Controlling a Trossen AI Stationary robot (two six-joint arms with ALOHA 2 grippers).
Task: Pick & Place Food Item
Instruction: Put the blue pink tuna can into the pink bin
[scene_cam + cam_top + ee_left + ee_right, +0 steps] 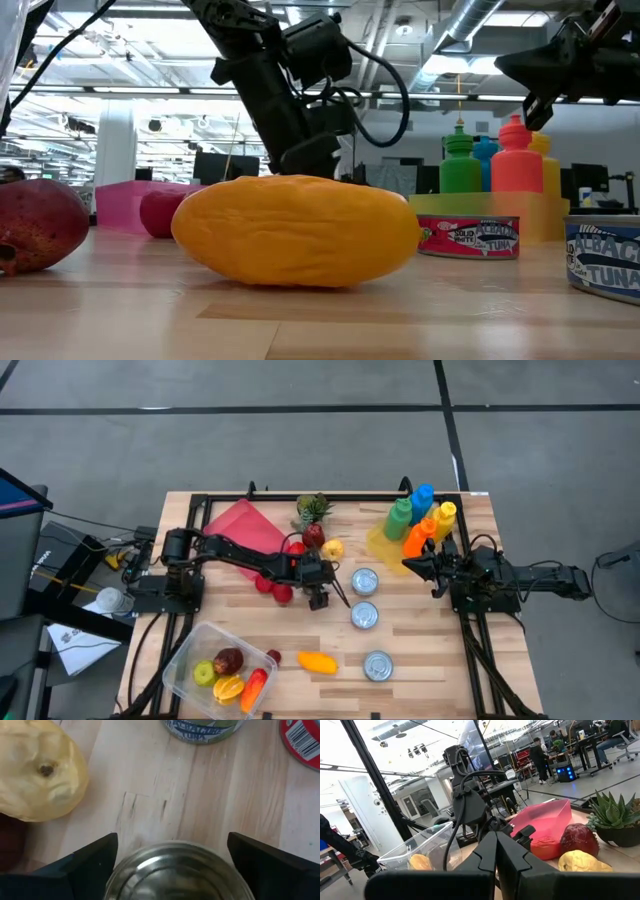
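Note:
My left gripper (320, 598) reaches down at mid-table, open. In the left wrist view its fingers (95, 857) stand on either side of a tin can's silver top (177, 872). The arm hides this can in the high view. A pale yellow fruit (37, 770) lies just on the far side of it. Two more cans (365, 581) (365, 616) stand upright to its right. An orange-yellow mango (316, 660) lies near the front edge. My right gripper (410, 565) waits shut at the table's right, raised. My left gripper comes slanting down from the table's left, one finger on each side of the can's top rim (120, 870). Whether the fingers touch the can I cannot tell. The can stands upright on the table.
A clear bin (190, 650) with fruit sits at the front left. A third can (378, 665) stands front right. At the back are a pink tray (240, 525), a potted plant (313, 508) and coloured bottles (420, 515). Red fruits (283, 593) lie beside the left arm.

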